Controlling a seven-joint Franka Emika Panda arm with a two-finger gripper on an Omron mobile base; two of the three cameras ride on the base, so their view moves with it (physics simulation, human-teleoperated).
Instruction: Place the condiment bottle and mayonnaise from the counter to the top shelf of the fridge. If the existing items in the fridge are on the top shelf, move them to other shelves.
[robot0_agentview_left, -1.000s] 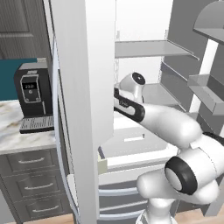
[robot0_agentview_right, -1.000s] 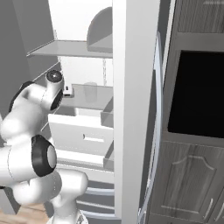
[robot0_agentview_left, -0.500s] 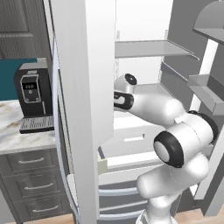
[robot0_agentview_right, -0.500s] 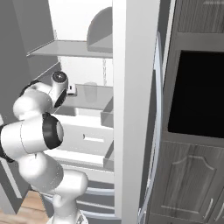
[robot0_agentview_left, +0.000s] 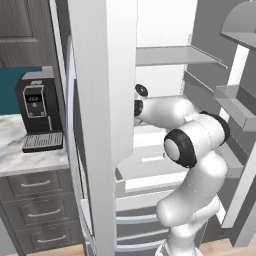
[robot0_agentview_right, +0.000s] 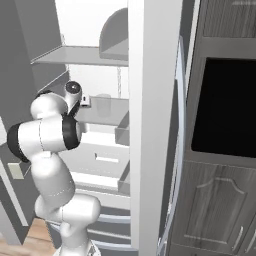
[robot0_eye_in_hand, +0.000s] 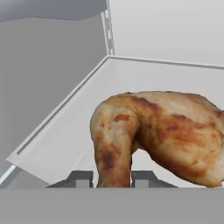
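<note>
An orange-brown roasted lump, the existing item (robot0_eye_in_hand: 162, 131), sits between my finger tips with my gripper (robot0_eye_in_hand: 112, 178) shut on it. It hangs low over a pale grey shelf panel (robot0_eye_in_hand: 74, 118) in the fridge (robot0_agentview_left: 165, 30), near the back left corner. The underside of the top shelf (robot0_eye_in_hand: 52, 8) runs above it. In the base views my hand (robot0_agentview_right: 82, 100) reaches in over the second shelf (robot0_agentview_right: 107, 107), below the top shelf (robot0_agentview_left: 175, 55) (robot0_agentview_right: 85, 54). The counter (robot0_agentview_left: 20, 150) lies to the left. The condiment bottle and the mayonnaise are out of view.
The open fridge door (robot0_agentview_left: 100, 100) (robot0_agentview_right: 150, 125) stands edge-on close to my arm. Door bins (robot0_agentview_left: 235, 100) jut out on the right. White drawers (robot0_agentview_left: 150, 175) sit below the shelves. A coffee machine (robot0_agentview_left: 37, 112) stands on the counter. A dark wall oven (robot0_agentview_right: 225, 110) is at the right.
My arm has folded in and up, pushing the hand deeper into the fridge toward its left wall. The grip on the lump has stayed shut.
</note>
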